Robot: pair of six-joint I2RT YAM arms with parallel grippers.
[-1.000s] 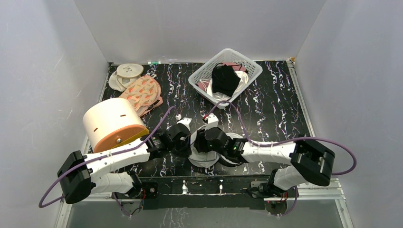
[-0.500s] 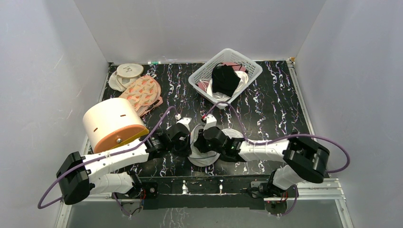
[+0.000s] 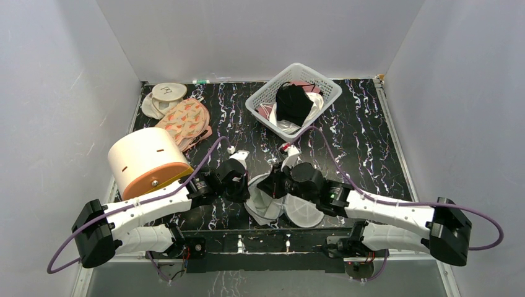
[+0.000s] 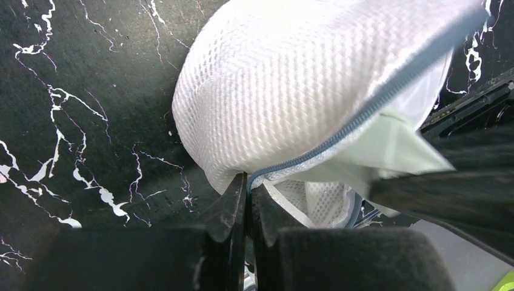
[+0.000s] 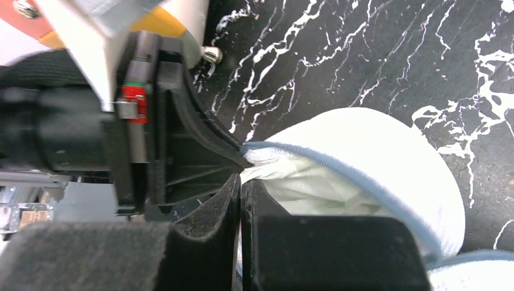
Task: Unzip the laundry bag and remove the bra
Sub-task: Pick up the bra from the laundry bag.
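The laundry bag [image 3: 263,207] lies unzipped near the table's front edge, its second white mesh half [image 3: 304,213] spread to the right. My left gripper [image 3: 247,189] is shut on the bag's blue-grey zipper rim; in the left wrist view [image 4: 248,183] the domed mesh half [image 4: 303,91] rises above it. The pale mint bra [image 4: 394,145] pokes out under that rim. My right gripper [image 3: 272,185] is shut on a corner of the bra's pale fabric [image 5: 291,182], beside the bag's open half [image 5: 376,157]. Most of the bra is hidden inside.
A big cream cylinder with an orange base [image 3: 148,162] stands behind my left arm. Peach floral pads [image 3: 186,120] and round white pads [image 3: 168,93] lie at the back left. A white lattice basket [image 3: 257,105] with dark and white clothes stands at the back centre.
My right arm has swung out to the right and its gripper has risen. The bag's halves were already apart, one lying open to the right. My left gripper has stayed in place.
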